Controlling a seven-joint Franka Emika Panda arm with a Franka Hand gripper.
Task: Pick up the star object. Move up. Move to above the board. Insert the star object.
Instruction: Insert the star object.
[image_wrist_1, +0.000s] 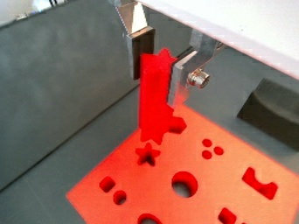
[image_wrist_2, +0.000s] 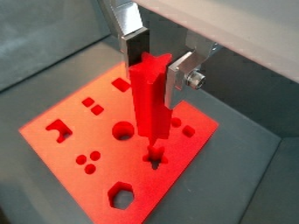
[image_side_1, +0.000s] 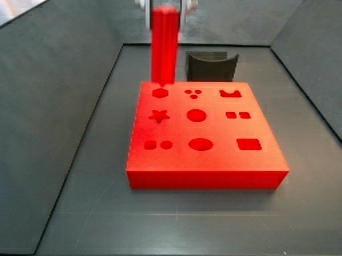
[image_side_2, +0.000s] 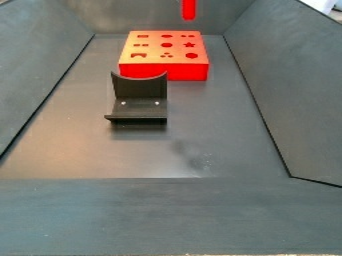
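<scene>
My gripper (image_wrist_1: 163, 68) is shut on the star object (image_wrist_1: 153, 101), a tall, slender red peg with a star-shaped top, held upright between the silver fingers (image_wrist_1: 186, 79). It hangs above the board (image_wrist_1: 222, 188), a flat red slab with dark shaped holes. In both wrist views the peg's lower end lines up over the star hole (image_wrist_1: 147, 154); gripper (image_wrist_2: 158, 66), peg (image_wrist_2: 149, 101), star hole (image_wrist_2: 155, 158). In a side view the peg (image_side_1: 163, 45) hangs from the gripper (image_side_1: 168, 6) over the board's far left edge (image_side_1: 201, 165). In a side view the peg (image_side_2: 189, 8) shows above the board (image_side_2: 150, 70).
The dark fixture (image_side_1: 211, 66) stands on the floor just behind the board, and in front of it in a side view (image_side_2: 138, 98). Grey bin walls (image_side_1: 74, 120) slope up on all sides round the dark floor (image_side_2: 174, 150).
</scene>
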